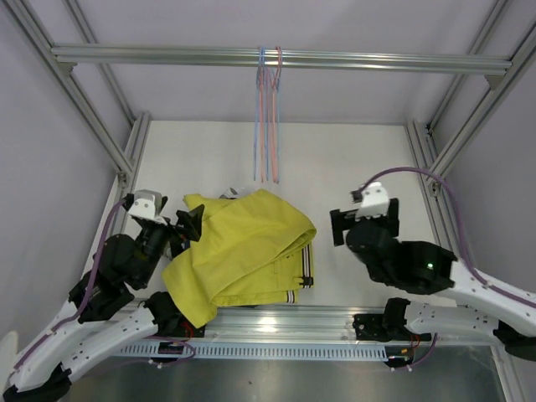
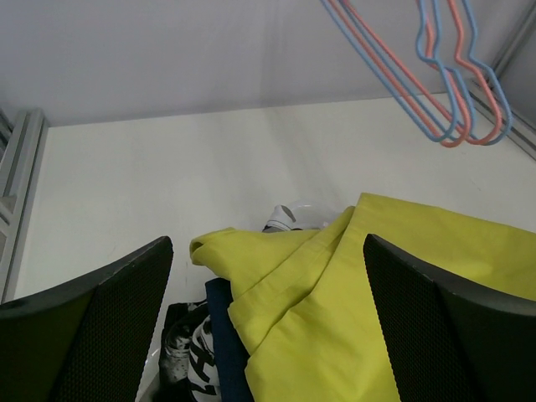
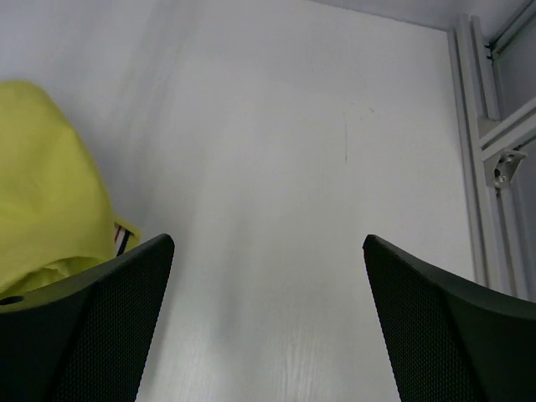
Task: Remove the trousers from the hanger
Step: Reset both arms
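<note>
Hangers (image 1: 268, 117) bare; trousers (image 1: 243, 251) heaped below hangers, yellow pair topmost; left gripper (image 1: 191, 224) spread, empty, down-left of hangers; right gripper (image 1: 338, 227) spread, empty, down-right; likely finished; withdraw upward, jaws wide, so no cloth snags.

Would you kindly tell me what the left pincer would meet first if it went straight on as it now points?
Probably the crumpled mustard-yellow cloth trousers lying ahead of the left pincer; depth is unclear, so it might pass above them.
</note>
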Robot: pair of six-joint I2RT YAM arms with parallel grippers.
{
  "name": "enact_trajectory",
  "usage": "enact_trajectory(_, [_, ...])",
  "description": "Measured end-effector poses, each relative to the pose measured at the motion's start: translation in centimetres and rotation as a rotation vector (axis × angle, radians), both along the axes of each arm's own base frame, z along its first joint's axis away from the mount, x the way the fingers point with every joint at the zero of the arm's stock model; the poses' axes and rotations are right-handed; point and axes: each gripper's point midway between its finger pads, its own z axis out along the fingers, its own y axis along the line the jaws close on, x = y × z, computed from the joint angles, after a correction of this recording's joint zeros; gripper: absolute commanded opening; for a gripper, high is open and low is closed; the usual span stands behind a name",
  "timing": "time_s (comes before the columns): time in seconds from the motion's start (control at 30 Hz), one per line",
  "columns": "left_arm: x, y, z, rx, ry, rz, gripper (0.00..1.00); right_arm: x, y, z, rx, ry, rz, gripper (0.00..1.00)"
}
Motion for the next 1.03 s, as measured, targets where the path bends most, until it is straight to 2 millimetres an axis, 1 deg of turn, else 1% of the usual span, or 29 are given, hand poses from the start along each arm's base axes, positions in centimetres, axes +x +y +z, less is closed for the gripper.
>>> enact_trajectory(0.07, [0.4,0.1,-0.2,0.004,0.01,0.011,0.99,0.0,-1.5,1.7,0.112,-0.047,-0.024,0.99])
enact_trajectory(0.17, [0.8,0.3,-0.4,0.0,0.019,0.025,0.99,-0.1,-3.6,3.4,0.212,-0.099,-0.058,0.99])
enact_trajectory(0.23, [0.9,0.4,-0.4,-0.009,0.021,0.028,0.99,0.0,-3.9,4.0,0.24,-0.116,-0.07,0.99])
enact_trajectory(0.3, [0.9,0.4,-0.3,-0.016,0.018,0.027,0.99,0.3,-3.3,3.6,0.22,-0.107,-0.07,0.99])
enact_trajectory(0.43, [0.6,0.6,0.1,-0.034,0.006,0.022,0.99,1.4,-1.8,1.6,0.114,-0.062,-0.09,0.99])
enact_trajectory(0.57, [0.2,1.0,0.7,-0.055,-0.016,0.023,0.99,2.2,-1.1,-0.1,0.039,-0.022,-0.106,1.0])
enact_trajectory(0.83, [0.1,1.1,0.9,-0.065,-0.026,0.025,0.99,2.1,-1.8,0.5,0.07,-0.033,-0.121,0.99])
enact_trajectory(1.03, [0.1,1.1,1.0,-0.065,-0.026,0.024,0.99,2.3,-1.5,0.0,0.049,-0.022,-0.121,1.0])
